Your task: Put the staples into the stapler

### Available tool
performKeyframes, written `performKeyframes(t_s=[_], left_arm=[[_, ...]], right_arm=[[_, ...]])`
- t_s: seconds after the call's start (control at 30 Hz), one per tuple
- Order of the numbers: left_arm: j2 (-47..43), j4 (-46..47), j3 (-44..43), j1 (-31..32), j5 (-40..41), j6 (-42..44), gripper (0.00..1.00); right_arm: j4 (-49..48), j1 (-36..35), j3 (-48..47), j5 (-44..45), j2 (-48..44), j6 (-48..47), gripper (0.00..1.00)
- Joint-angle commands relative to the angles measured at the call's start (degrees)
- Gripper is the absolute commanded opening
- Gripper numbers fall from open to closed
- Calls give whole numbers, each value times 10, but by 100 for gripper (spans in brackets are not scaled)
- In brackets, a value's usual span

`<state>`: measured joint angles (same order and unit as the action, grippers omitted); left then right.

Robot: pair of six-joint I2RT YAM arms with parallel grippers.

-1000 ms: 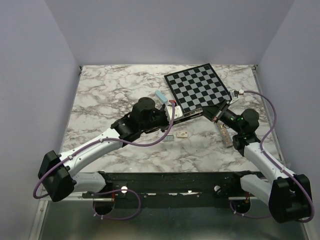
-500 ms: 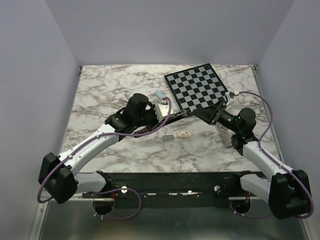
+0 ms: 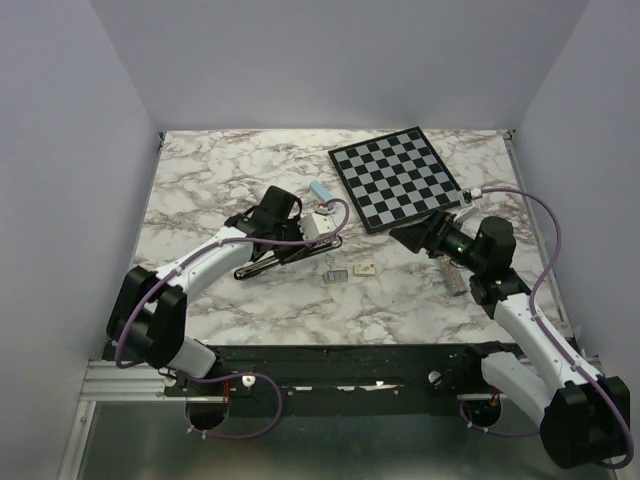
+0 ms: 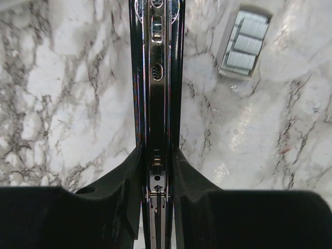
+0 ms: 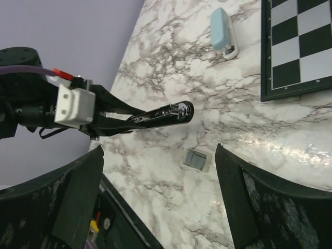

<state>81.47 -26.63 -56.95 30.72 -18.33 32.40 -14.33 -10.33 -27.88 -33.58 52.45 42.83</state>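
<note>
On the marble table [image 3: 200, 190], left of the chessboard [image 3: 395, 178]: the left gripper [image 4: 158, 155] is clamped on the stapler [image 5: 165, 113]. Its fingers [image 4: 124, 181] pinch both sides of the slim black body, which runs straight out along the gripper axis with the chrome channel facing the wrist camera. The stapler tip points toward the right arm, well apart from it (can't tell whether the tip touches the table).

The staples [image 4: 244, 44] lie flat on the marble, off to one side of the stapler and not touching it. They sit just beside a small cream box [image 3: 366, 268].

The right gripper [image 5: 158, 150] is spread wide with nothing between its fingers. It hangs near the chessboard's near corner, facing the stapler tip.

A clear tube [image 3: 452, 272] lies under the right arm. A pale blue item [image 3: 320, 190] lies just beyond the left wrist.
</note>
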Motion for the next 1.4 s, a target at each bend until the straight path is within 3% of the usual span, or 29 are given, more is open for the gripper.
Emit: performKeyframes(t_s=[0.0,0.27,0.43,0.67,0.83,0.93,0.97,1.13,1.3,1.37], left_arm=[[56,-34,-39,-7,47,57,0],[141,-64,-62,-10,41,81,0],[143,-61,-46,-6,28,90,0],[147,-68,-35,4,43,102,15],[135,-61,-29,10,61,97,37],[106,-41,-24,10,75,86,57],[96,-30,-17,10,79,83,69],[6,24,-2,4,119,43,96],[-118,143,10,-21,179,-59,99],[-151,226,19,-32,289,-174,99]], right_arm=[[84,0,-15,42,-26,-106,95],[116,-1,-11,32,-15,-160,95],[114,-2,-16,20,6,-172,95],[113,-28,-26,24,37,-194,96],[127,-53,-44,44,70,-214,96],[138,-81,-62,64,92,-231,96],[141,-96,-68,69,98,-241,96],[159,-130,-116,82,137,-271,96],[207,-181,-187,106,205,-335,100],[227,-203,-222,117,226,-368,100]])
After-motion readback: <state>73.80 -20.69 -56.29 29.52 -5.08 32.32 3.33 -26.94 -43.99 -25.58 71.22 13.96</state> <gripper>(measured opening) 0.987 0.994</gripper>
